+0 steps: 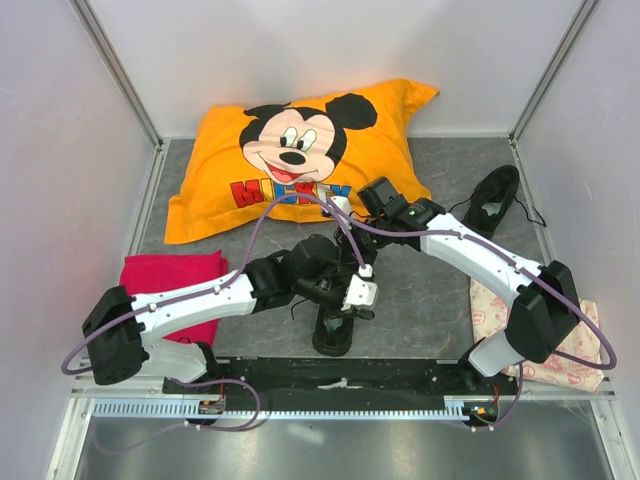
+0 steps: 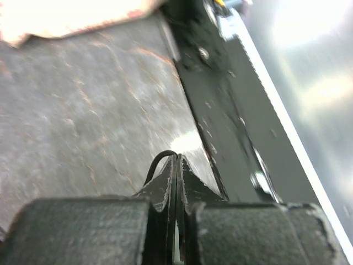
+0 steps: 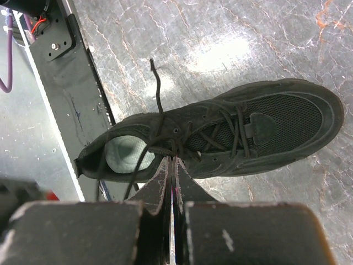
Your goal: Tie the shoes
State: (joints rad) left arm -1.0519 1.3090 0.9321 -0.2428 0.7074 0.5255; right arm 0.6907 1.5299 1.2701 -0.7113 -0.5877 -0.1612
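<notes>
- Now, left hand (image 2: 176, 161) pinched a thin black lace (image 2: 154, 163) above the bench (image 2: 83, 110).
- Right hand (image 3: 172, 161) pressed together, tips at the crossed laces (image 3: 220, 124) of the black sneaker (image 3: 287, 118).

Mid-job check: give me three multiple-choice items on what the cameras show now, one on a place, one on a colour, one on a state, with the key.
1. Where is the second shoe?
A. On the table, right of the pillow
B. On top of that pillow
C. Lifted in the air

2. What colour is the pillow's cover?
A. Blue
B. Green
C. Orange

3. How does the right end effector stand?
A. Wide open
B. Shut
C. Out of view

Key: 1 A, the top view shows it lying near the right wall. 2 C, orange surrounds the cartoon face. 3 B, its wrist view shows the fingers pressed together over the near shoe.
</notes>
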